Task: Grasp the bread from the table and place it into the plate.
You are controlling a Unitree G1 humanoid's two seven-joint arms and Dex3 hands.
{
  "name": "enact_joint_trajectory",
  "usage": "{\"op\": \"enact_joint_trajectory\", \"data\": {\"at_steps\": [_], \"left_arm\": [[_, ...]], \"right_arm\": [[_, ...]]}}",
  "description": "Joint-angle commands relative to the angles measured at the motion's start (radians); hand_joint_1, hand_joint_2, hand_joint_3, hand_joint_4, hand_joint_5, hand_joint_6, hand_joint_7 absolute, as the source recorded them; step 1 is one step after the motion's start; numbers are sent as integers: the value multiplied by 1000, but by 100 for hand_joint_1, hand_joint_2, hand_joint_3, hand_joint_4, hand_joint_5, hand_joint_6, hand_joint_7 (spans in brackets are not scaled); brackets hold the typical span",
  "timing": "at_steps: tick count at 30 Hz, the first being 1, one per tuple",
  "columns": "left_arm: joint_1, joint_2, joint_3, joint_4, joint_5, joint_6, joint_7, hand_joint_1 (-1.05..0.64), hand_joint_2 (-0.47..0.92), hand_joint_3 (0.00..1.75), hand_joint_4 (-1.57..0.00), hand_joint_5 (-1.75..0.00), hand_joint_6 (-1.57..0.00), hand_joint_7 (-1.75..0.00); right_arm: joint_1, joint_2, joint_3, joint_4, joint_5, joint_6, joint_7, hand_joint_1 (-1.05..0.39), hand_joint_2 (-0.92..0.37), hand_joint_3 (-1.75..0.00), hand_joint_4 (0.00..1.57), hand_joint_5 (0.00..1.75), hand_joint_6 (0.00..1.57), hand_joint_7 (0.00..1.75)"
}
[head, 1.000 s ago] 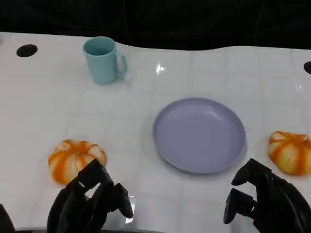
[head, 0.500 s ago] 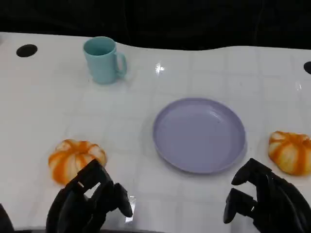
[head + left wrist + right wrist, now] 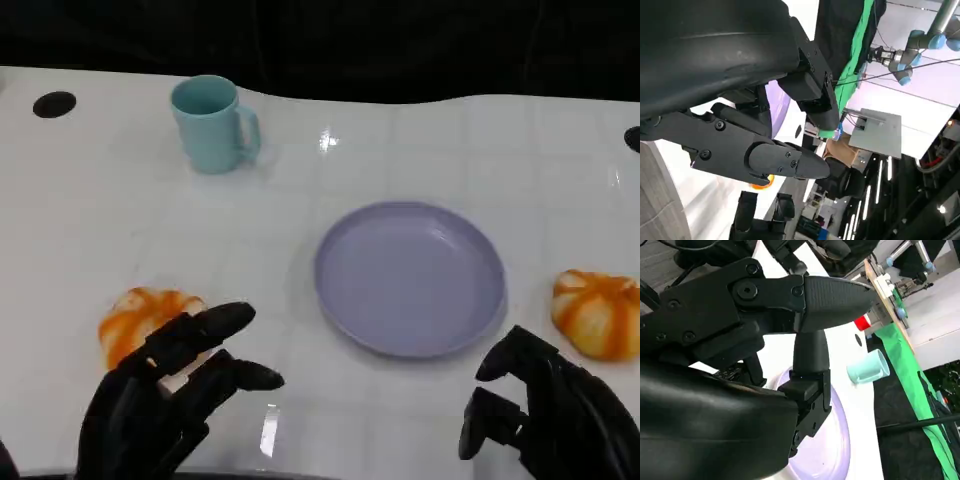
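Head view shows the lavender plate (image 3: 410, 277) on the white table (image 3: 120, 210). One orange-striped bread (image 3: 140, 322) lies well to the plate's left, with the left hand (image 3: 165, 400) just over its near edge, fingers spread wide and holding nothing. Another bread (image 3: 597, 313) sits just right of the plate. Right hand (image 3: 545, 415) hovers near the plate's front-right, fingers loosely curled, empty. Teal mug (image 3: 212, 124) stands beyond the plate, to its left.

Teal mug (image 3: 212, 123) upright at the white table's (image 3: 120, 220) far left.
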Motion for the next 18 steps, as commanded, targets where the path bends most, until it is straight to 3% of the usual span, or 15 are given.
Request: {"op": "enact_joint_trajectory", "data": {"at_steps": [1,7,18], "left_arm": [[10,32,-1,-35,65,-56,26,-49,92,13,-44,-83,-66,-4],[15,62,-11,-60,174,-141,64,-49,92,14,-31,-73,-53,0],[39,137,-41,-158,373,-193,183,-46,92,3,-22,-35,-33,0]], "right_arm": [[3,-7,-5,-10,-3,-11,-5,-54,-91,-54,75,175,47,175],[5,-7,-5,-12,1,-12,0,-53,-91,-54,74,175,46,175],[6,-5,-4,-15,0,-6,-6,-54,-90,-52,74,175,45,175]]}}
